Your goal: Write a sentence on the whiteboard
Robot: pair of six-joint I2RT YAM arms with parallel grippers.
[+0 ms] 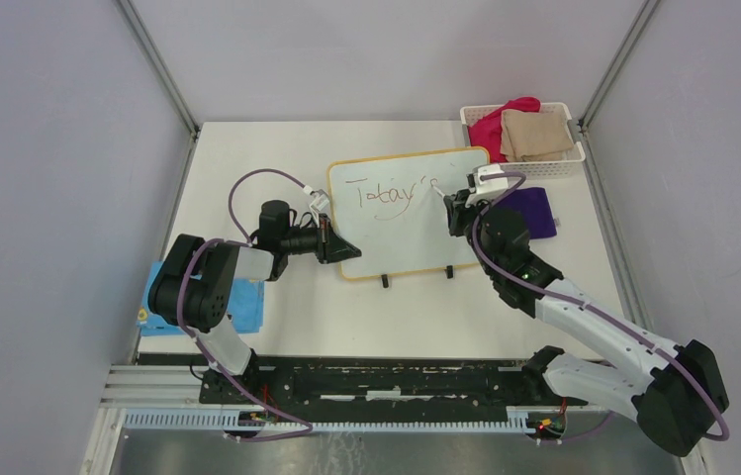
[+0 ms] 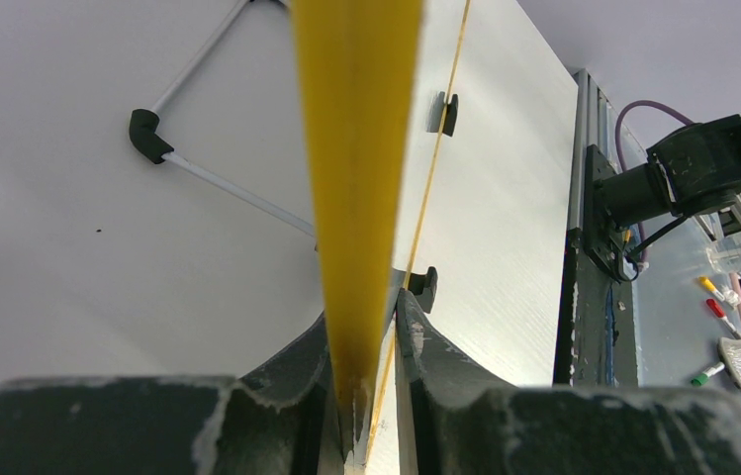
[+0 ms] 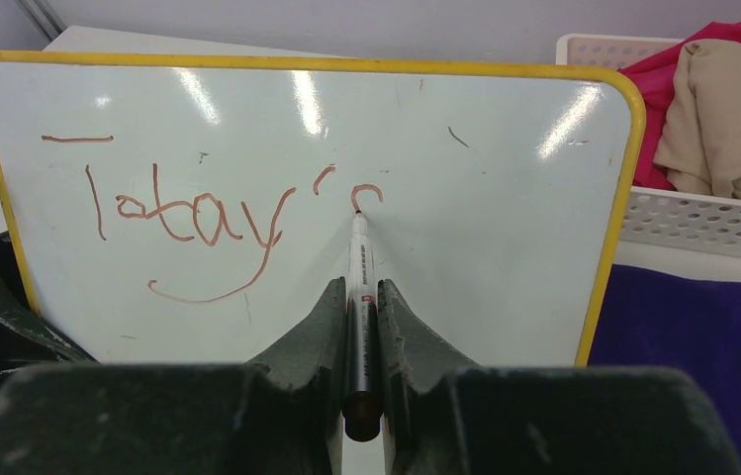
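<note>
The whiteboard (image 1: 409,213) with its yellow-orange frame stands in the middle of the table on two black feet. The sentence (image 1: 386,195) reads "Today'" with a part-drawn "s" in thin reddish-brown strokes, as the right wrist view (image 3: 198,213) shows. My left gripper (image 1: 338,245) is shut on the board's left yellow edge (image 2: 356,178). My right gripper (image 1: 455,206) is shut on a marker (image 3: 360,297), whose tip touches the board at the end of the "s" stroke.
A white basket (image 1: 566,163) with red and tan cloths stands at the back right. A purple cloth (image 1: 534,210) lies to the right of the board. A blue cloth (image 1: 242,302) lies under the left arm at the left edge. Walls enclose the table.
</note>
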